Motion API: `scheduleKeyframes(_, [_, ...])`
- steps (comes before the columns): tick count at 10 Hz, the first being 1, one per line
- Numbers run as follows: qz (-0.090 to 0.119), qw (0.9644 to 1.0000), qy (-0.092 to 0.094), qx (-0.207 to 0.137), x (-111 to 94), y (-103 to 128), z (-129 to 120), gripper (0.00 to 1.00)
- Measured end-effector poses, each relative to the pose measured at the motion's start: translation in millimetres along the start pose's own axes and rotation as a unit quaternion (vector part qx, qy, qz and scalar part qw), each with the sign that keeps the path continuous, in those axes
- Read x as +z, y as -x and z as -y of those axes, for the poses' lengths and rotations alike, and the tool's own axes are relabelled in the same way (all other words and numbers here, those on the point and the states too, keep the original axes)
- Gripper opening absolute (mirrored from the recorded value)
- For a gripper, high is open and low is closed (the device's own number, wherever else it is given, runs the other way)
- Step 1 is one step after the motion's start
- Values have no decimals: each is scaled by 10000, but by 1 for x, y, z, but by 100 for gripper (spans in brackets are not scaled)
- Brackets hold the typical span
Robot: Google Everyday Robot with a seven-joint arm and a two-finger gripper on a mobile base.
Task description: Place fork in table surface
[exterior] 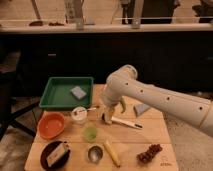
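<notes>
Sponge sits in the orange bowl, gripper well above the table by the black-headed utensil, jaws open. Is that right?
One thing is off: the sponge lies in the green tray, not the orange bowl, as the camera view shows. The gripper is well above the table by the utensil, jaws open.

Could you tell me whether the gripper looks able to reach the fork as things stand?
Probably yes: the gripper hangs open just right of the fork, which rests in the white cup, and nothing seems to stand between them.
</notes>
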Motion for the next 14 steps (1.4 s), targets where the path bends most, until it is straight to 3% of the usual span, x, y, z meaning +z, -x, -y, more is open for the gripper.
scheduleKeyframes(5, [-220, 9993, 129, -272, 35, 36, 22, 80])
scheduleKeyframes(9, [-315, 9985, 260, -359, 62, 44, 37, 80])
scheduleKeyframes(14, [-424, 9977, 419, -319, 88, 39, 42, 80])
